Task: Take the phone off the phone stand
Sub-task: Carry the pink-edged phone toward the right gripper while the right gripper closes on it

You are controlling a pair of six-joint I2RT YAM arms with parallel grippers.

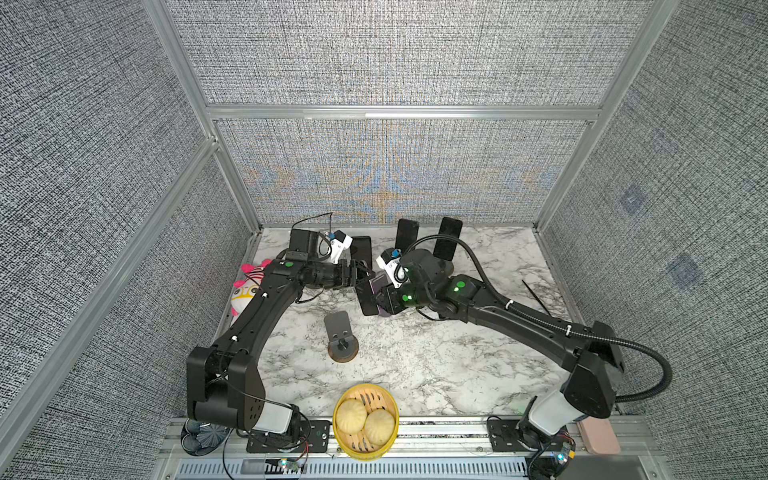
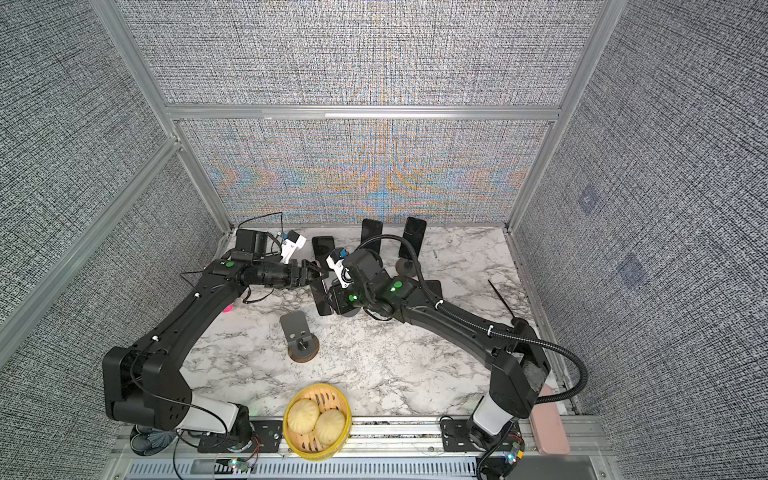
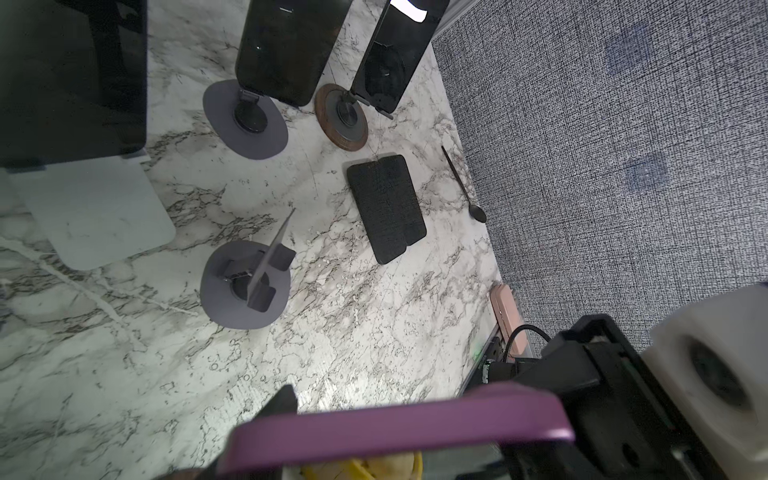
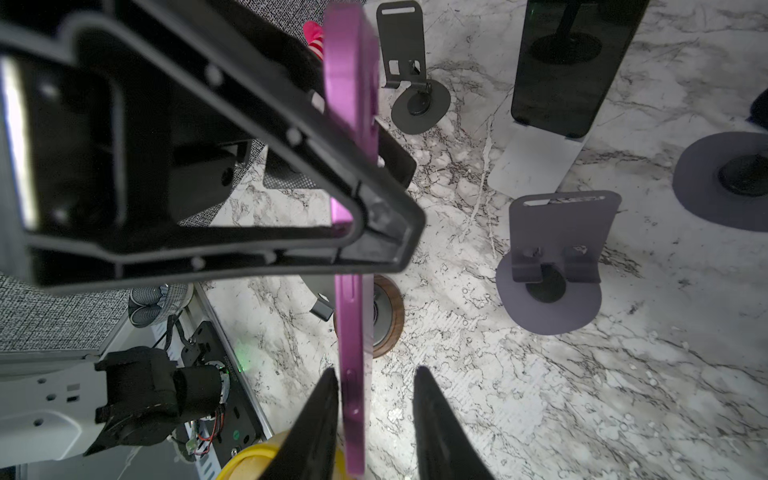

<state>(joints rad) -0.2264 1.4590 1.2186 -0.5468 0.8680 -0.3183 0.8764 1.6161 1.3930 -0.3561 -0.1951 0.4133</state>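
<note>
The phone (image 4: pixel 353 324) looks like a stiff, thin slab, smooth and probably slippery, with glass that would not survive a drop. It is best pinched across its flat faces near the middle. It has a purple metallic frame, side buttons and a dark screen. It hangs edge-on over mid-bench, clear of the empty stand (image 4: pixel 548 266) beside it. The left claw (image 1: pixel 365 276) is clamped on it. The right claw (image 4: pixel 376 376) straddles its end, jaws apart.

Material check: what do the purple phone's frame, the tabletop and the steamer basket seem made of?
Purple phone: frame looks like satin anodised metal, soft highlights along the edge. Tabletop: white with grey veins; real marble or printed laminate, cannot tell. Steamer basket: probably bamboo, slatted floor, yellow rim.
</note>
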